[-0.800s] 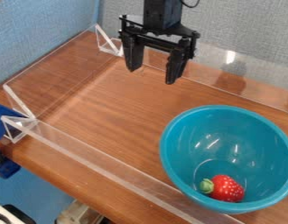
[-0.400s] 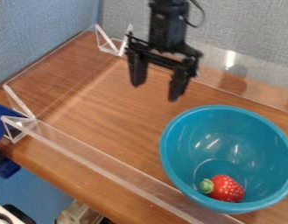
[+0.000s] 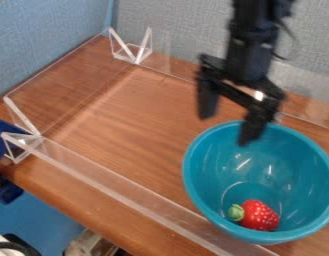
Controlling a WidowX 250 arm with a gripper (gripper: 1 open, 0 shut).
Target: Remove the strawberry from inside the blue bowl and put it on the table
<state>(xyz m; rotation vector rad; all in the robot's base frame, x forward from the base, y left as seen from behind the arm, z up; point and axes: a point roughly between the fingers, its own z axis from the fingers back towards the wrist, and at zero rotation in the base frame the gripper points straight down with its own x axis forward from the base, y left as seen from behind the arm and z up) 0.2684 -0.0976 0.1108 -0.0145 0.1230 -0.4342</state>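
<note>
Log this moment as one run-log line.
phase: approach | gripper: open, empty, over far rim of blue bowl | strawberry: inside bowl, untouched | table: no strawberry yet

Soft, even light is filling the scene. The end effector is smearing with motion blur; glare is glinting inside the blue bowl below it, perhaps from overhead.

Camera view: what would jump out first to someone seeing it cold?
The big blue bowl at lower right, with the small red strawberry lying inside near its front wall. Next, the black gripper hanging open, pointing down over the bowl's far rim. The reddish-brown table lies to the left.
</note>
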